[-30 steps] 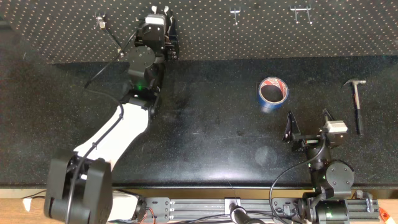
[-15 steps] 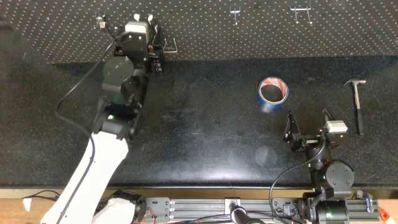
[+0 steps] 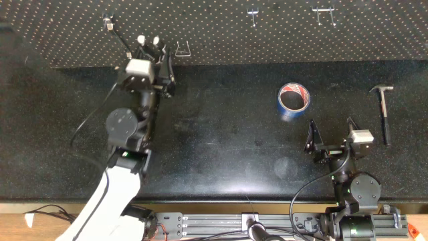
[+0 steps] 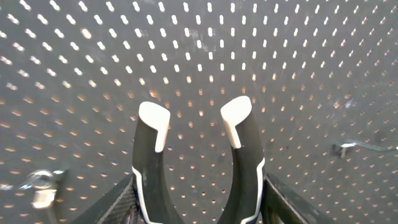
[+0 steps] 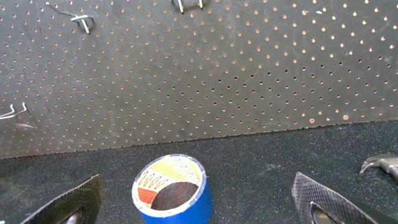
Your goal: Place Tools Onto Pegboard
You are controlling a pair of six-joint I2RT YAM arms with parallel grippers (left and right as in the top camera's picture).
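Observation:
My left gripper (image 3: 148,41) is open and empty, held up close in front of the perforated pegboard (image 3: 221,33), just left of a wire hook (image 3: 182,48). In the left wrist view its white pads (image 4: 154,121) stand apart against the board (image 4: 280,68), with the wire hook (image 4: 364,148) off to one side. A blue tape roll (image 3: 293,100) lies on the black table, and a hammer (image 3: 383,110) lies at the far right. My right gripper (image 3: 331,131) rests open near the front, in front of the tape roll (image 5: 173,186). Its dark fingers (image 5: 71,202) flank the roll, and the hammer head (image 5: 382,165) shows beside them.
More hooks hang on the pegboard: one at the upper left (image 3: 109,25) and two at the upper right (image 3: 253,13) (image 3: 324,12). The black tabletop (image 3: 221,134) stretches between the arms. A further peg fitting (image 4: 40,186) sits near my left fingers.
My left arm has swung left along the pegboard and drawn back a little, leaving the wire hook uncovered to its right. The right arm, tape and hammer have not moved.

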